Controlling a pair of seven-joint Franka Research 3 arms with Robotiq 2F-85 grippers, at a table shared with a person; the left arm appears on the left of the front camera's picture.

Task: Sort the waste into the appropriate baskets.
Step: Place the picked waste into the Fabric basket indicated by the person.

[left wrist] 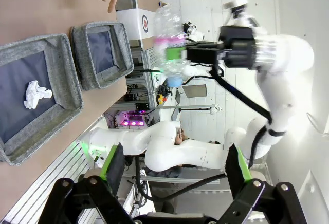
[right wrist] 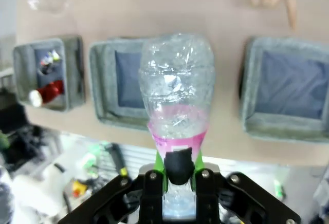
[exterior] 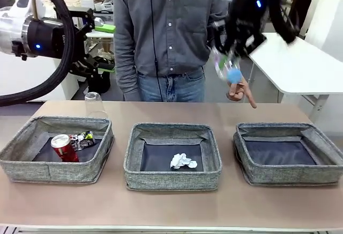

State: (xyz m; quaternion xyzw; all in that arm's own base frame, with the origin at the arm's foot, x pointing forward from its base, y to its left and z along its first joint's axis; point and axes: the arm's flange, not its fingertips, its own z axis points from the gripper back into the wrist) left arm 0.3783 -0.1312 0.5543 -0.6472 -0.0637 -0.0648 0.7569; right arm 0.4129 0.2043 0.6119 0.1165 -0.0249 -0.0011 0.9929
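Note:
High above the table's right side, my right gripper [exterior: 231, 54] [right wrist: 177, 168] is shut on a clear plastic bottle [exterior: 227, 67] [right wrist: 177, 88] with a pink label and a blue cap. My left gripper [exterior: 105, 49] [left wrist: 175, 165] stands open and empty, raised at the far left. Three grey baskets line the table. The left basket [exterior: 48, 170] holds a red can [exterior: 64, 148] and a crumpled dark wrapper [exterior: 82, 139]. A white paper ball [exterior: 183, 162] lies in the middle basket [exterior: 171, 179]. The right basket [exterior: 289, 175] has nothing in it. A clear cup [exterior: 93, 104] stands upside down behind the left basket.
A person in a grey shirt stands at the far side, one hand [exterior: 242, 90] pointing down toward the right basket. A white side table [exterior: 300, 67] stands beyond the right end. Bare tabletop runs along the front edge and between the baskets.

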